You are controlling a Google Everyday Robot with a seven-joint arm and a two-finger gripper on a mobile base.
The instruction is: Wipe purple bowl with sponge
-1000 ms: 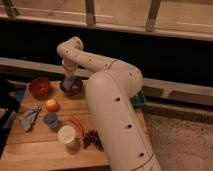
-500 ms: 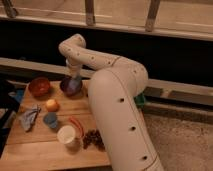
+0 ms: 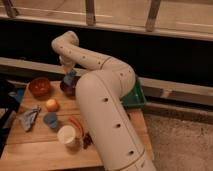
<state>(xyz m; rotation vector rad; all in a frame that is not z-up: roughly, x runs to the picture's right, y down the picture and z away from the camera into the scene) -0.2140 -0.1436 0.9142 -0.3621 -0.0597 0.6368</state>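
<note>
1. One big white robot arm (image 3: 107, 115) fills the middle of the view. It rises from the bottom right, goes up over the wooden table (image 3: 35, 150), bends at a round elbow near the top, then points down.
2. At its end, the gripper (image 3: 71, 66) hangs right over the purple bowl (image 3: 66, 88) at the back of the table.
3. Its fingers are squeezed shut on the sponge, a blue-grey pad (image 3: 69, 78) that sits at the top of the purple bowl. I cannot tell if the pad touches the inside of the bowl.
4. To the left of the purple bowl sits a red-orange bowl (image 3: 39, 86), close by but apart.
5. An orange ball-shaped fruit (image 3: 52, 105) lies in front of the two bowls.
6. A grey-blue rag (image 3: 28, 118) lies crumpled near the left edge.
7. A small blue cup (image 3: 50, 119) stands beside the rag, and a white cup (image 3: 67, 135) stands nearer the front.
8. A green tray (image 3: 134, 96) peeks out behind the arm on the right.
</note>
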